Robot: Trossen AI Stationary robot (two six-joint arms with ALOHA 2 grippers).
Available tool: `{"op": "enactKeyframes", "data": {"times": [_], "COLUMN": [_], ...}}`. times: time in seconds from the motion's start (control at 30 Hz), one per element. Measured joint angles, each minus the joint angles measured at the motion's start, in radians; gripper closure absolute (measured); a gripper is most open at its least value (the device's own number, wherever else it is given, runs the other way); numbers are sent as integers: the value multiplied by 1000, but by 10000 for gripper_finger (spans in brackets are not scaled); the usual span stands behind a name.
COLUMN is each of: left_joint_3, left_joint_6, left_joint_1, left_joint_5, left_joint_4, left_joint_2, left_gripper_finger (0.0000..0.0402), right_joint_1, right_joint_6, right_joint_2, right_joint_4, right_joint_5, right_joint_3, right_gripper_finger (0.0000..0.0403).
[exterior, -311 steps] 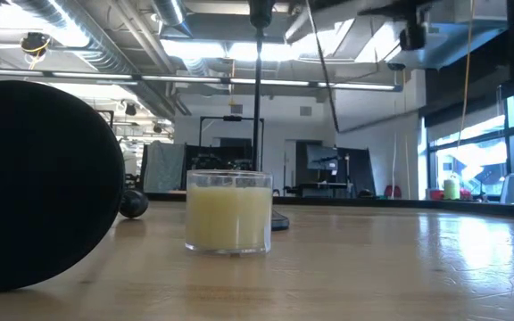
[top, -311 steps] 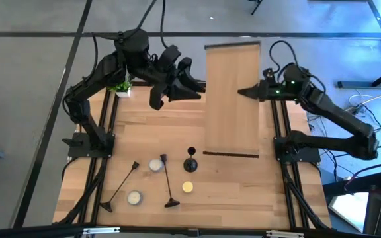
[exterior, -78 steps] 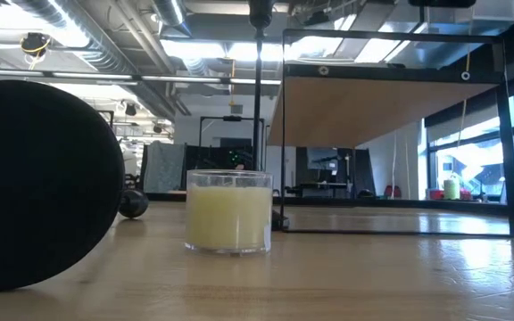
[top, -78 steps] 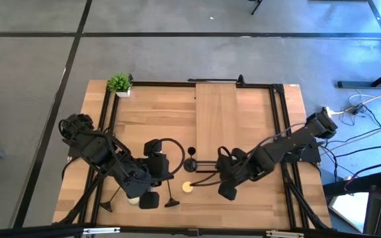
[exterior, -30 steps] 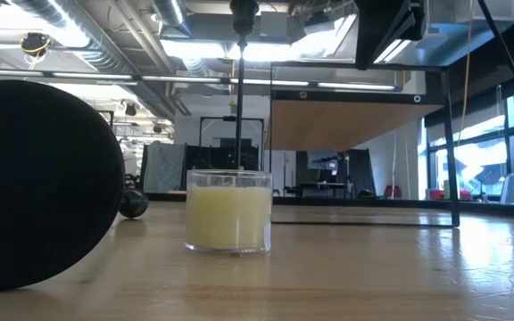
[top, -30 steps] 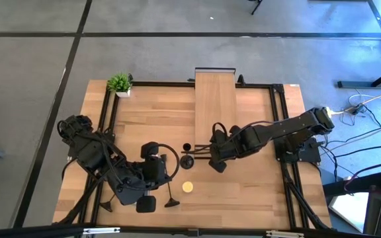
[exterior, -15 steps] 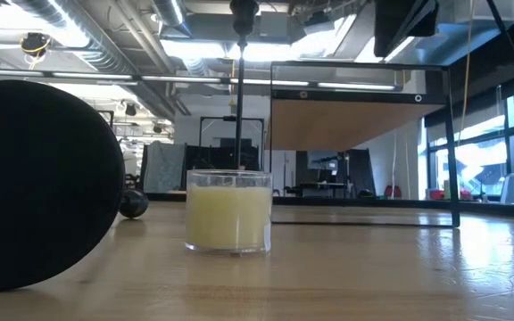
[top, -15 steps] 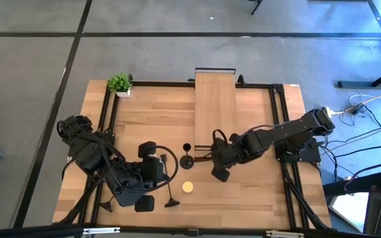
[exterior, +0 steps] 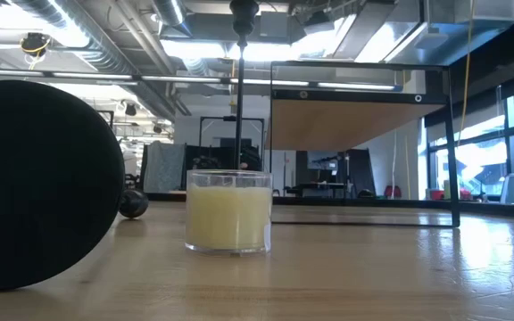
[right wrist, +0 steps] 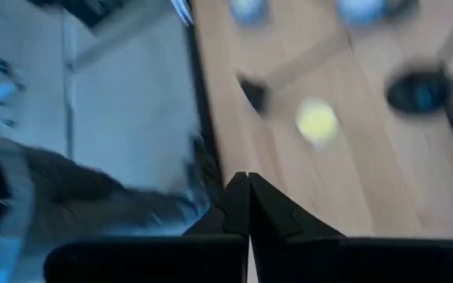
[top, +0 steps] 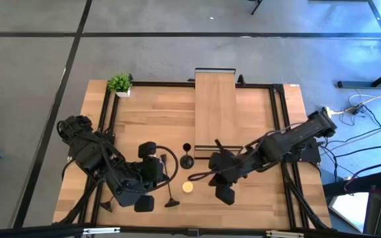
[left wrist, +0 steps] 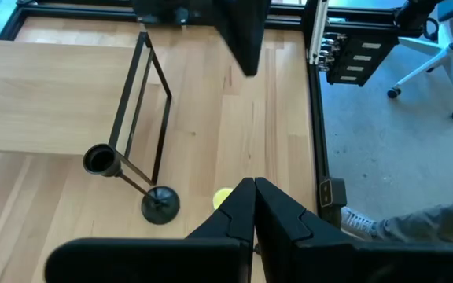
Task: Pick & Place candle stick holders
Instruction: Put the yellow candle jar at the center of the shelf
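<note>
One tall black candle stick holder stands upright on its round base (top: 187, 162) beside the wooden riser; it also shows in the left wrist view (left wrist: 160, 206) and as a stem in the low view (exterior: 239, 98). A second holder (top: 169, 195) lies on the table. A third holder is mostly hidden under my left arm. My left gripper (left wrist: 253, 189) is shut and empty, over the lying holder and pointing at the yellow candle (top: 188, 187). My right gripper (right wrist: 246, 185) is shut and empty, right of the candle (right wrist: 318, 122).
A wooden riser on black legs (top: 215, 106) stands at the middle far side. A small green plant (top: 119, 84) sits at the far left corner. In the low view the candle glass (exterior: 228, 212) and a holder's black base (exterior: 43, 183) stand close.
My right gripper has drawn back from beside the upright holder toward the table's near edge, and its arm has left the top of the low view. The upright holder has stayed standing in place.
</note>
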Motion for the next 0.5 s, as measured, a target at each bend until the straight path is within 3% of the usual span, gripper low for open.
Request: {"op": "enactKeyframes", "data": {"times": [0.17, 0.3, 0.5], "left_joint_3": [1, 1, -8], "left_joint_6": [-8, -81, -118], "left_joint_1": [0, 0, 0], "left_joint_5": [69, 130, 143], "left_joint_4": [-49, -152, -152], "left_joint_2": [-1, -1, -2], "left_gripper_finger": [396, 396, 396], "right_joint_1": [11, 11, 11], "right_joint_6": [-96, -148, -213], "right_joint_2": [-5, -4, -3], "right_joint_4": [120, 210, 264], "right_joint_5": [100, 102, 102], "right_joint_3": [135, 188, 201], "right_gripper_finger": [403, 403, 403]}}
